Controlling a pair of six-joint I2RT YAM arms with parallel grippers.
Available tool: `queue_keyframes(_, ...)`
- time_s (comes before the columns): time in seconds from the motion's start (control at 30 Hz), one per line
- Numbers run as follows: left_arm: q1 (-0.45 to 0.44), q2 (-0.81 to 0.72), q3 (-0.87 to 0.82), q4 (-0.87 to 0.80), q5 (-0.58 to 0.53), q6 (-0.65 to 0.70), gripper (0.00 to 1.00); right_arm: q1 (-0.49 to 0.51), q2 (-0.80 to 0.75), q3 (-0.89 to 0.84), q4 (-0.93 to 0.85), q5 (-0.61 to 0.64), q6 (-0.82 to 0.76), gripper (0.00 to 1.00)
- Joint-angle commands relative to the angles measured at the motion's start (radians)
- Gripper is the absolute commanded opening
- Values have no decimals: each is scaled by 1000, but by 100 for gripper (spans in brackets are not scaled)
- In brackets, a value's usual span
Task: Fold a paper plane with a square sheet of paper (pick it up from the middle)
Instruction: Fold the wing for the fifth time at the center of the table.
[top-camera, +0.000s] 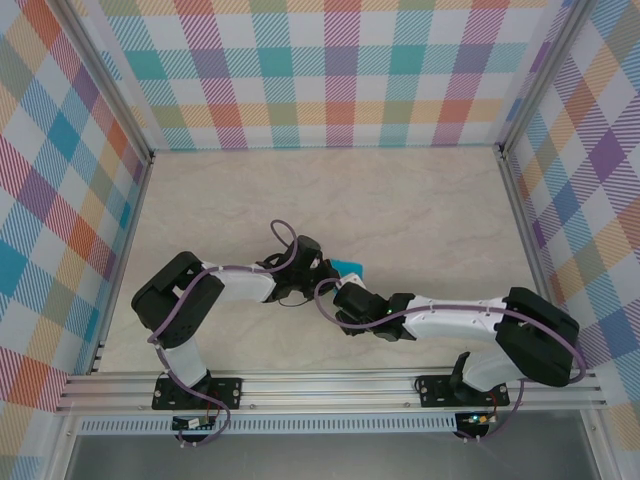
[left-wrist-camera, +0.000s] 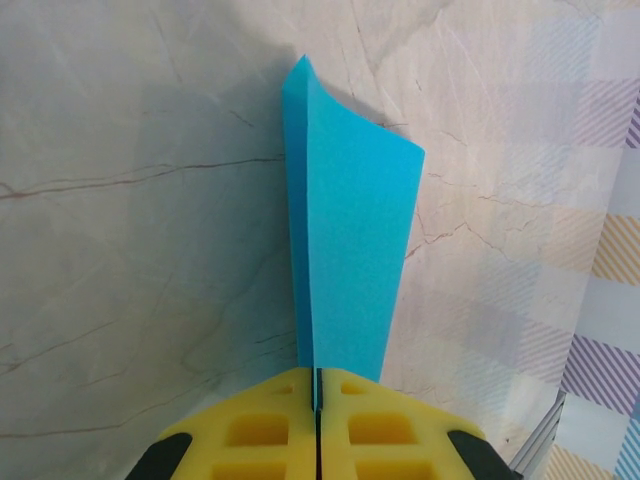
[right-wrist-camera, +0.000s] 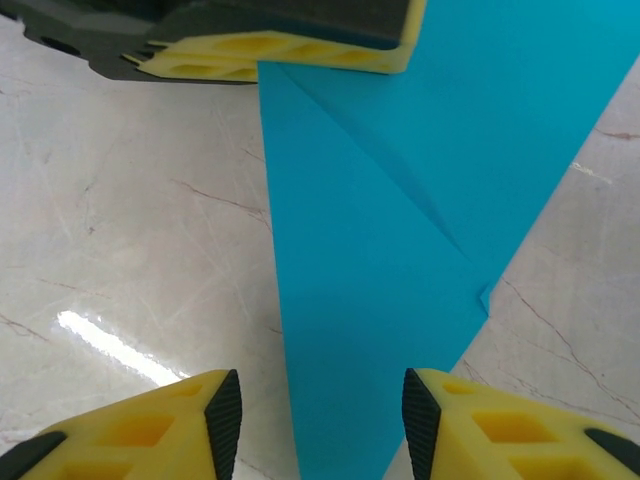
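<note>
From above, both arms meet mid-table (top-camera: 420, 200) at a small teal paper sheet (top-camera: 350, 265). At the left wrist, the left gripper (left-wrist-camera: 317, 395) pinches the folded sheet's edge, holding it raised. At the right wrist, the right gripper (right-wrist-camera: 322, 410) stands spread with the sheet between its pads.

The left tool (top-camera: 326, 268) and right tool (top-camera: 347, 288) meet at teal paper (top-camera: 351, 265), apparently folded

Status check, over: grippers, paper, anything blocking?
Left gripper shut on the folded blue paper. Right gripper open, jaws astride the paper's far end. No obstruction seen.
</note>
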Motion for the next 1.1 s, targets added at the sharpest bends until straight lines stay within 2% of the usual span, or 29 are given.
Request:
queue_keyframes(0.0, -12, 12, 26, 30, 20, -4, 6, 11, 35, 39, -3, 44, -19, 46)
queue_keyframes(0.5, -14, 15, 40, 13, 20, 1, 6, 34, 103, 72, -47, 128, 10, 27)
queue_keyframes(0.77, -14, 17, 42, 7, 18, -1, 9, 34, 105, 61, -65, 171, 42, 14)
queue_keyframes(0.87, -14, 15, 44, -3, 12, 1, 13, 34, 105, 56, -65, 176, 47, 12)
queue_keyframes(1.07, -14, -23, 59, -80, -32, 22, 33, 34, 94, 34, -37, 170, 41, 7)
